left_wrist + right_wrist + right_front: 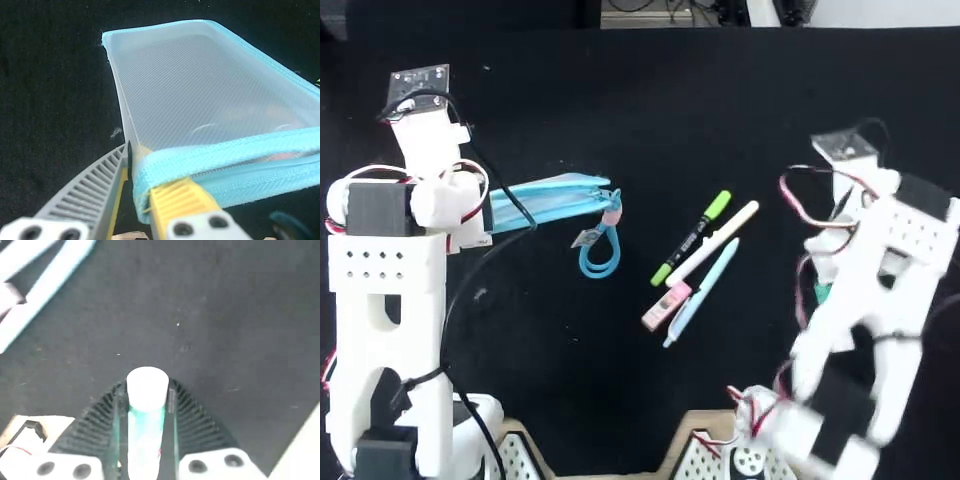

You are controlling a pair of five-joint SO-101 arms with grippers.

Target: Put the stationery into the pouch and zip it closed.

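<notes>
Left gripper (136,162): jaws clamped on the zip-edge corner of the pouch (200,90), at far left. Right gripper (146,386): jaws closed on a white-capped green stick (144,440), at right, well apart from the pouch. Step judged: loading, with the stick to be carried left to the pouch mouth; I cannot tell how far that mouth gapes. The high view gives the layout, pens (705,287) lying at centre between the arms, where the wrist views give the grips close up
</notes>
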